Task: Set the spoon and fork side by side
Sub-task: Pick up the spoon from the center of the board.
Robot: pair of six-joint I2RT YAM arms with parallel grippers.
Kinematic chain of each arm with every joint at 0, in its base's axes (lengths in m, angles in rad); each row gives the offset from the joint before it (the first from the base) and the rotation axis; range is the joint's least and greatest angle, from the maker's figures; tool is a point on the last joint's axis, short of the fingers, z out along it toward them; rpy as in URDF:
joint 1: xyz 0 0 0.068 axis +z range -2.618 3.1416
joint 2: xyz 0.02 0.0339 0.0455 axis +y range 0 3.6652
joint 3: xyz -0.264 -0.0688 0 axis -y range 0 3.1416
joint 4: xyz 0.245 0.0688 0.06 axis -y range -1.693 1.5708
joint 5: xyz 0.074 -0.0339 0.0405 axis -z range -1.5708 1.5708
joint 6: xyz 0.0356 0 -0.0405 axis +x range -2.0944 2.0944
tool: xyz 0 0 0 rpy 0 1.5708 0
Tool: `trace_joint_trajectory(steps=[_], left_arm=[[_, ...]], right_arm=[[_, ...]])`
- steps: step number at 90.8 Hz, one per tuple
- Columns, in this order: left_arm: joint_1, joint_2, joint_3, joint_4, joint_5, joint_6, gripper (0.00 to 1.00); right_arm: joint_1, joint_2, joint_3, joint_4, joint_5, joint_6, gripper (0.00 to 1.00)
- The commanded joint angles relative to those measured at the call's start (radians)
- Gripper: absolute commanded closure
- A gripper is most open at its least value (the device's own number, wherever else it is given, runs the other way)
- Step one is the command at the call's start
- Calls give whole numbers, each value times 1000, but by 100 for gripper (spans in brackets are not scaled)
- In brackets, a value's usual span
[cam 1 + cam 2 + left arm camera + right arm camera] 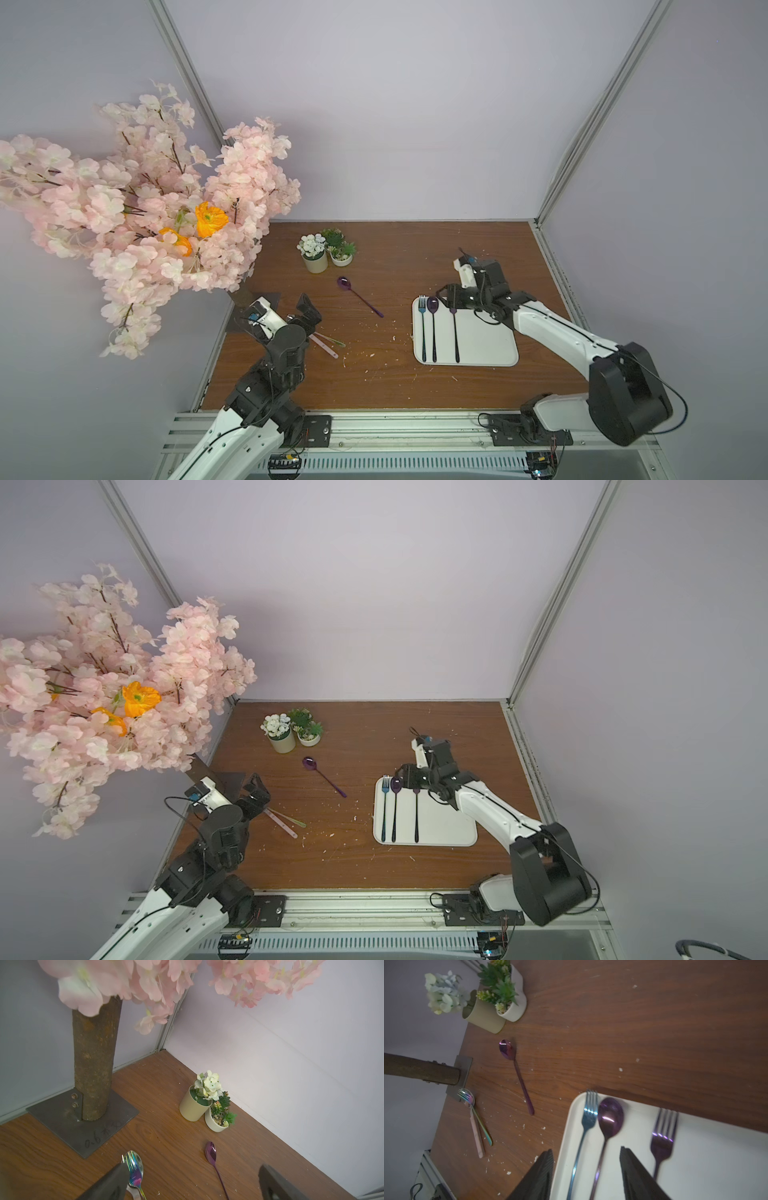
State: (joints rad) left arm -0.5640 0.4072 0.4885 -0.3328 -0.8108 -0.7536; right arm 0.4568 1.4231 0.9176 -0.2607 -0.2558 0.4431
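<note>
Far left: blossom tree [137,199], its canopy filling that side in both top views. Its trunk [95,1059] and bolted base plate [52,1118] show plainly only in the wrist views. Left gripper [308,308] hangs high beside the plate, jaws spread wide, nothing between them. Beneath it a rainbow fork [134,1174] lies over the bowl of a pink spoon [477,1140]. Both top views show only the two handles poking out, the heads hidden under the gripper; both wrist views show the heads stacked. Behind, near the back wall, flower pot [315,262] and succulent pot [342,259] stand touching. Mid-desk [395,386]: loose spoon [363,300], purple, lying aslant, well apart from everything. Right of it a white tray [486,340] holds three pieces lying parallel, heads toward the back wall. Blue fork [422,304] is by the tray's left edge, with tray spoon [432,304] just beside it; the right wrist view puts bowl and tines nearly touching. Purple fork [663,1138] lies apart to the right, its tines clear only in the right wrist view, since in the top views the gripper mostly covers them. Right gripper [586,1149] hangs over the heads, jaws apart, straddling the handles of blue fork and tray spoon and pinching neither.
</note>
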Motion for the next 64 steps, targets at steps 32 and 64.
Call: trace_joint_trajectory(steps=[32,64], left_arm=[[10,-166,59,-72,-117,60,0],[9,-194,49,-72,-111,62,0]], right_arm=[[327,683,764,-262,174,-425,37],[363,1107,1335,-478,181,-468,41]])
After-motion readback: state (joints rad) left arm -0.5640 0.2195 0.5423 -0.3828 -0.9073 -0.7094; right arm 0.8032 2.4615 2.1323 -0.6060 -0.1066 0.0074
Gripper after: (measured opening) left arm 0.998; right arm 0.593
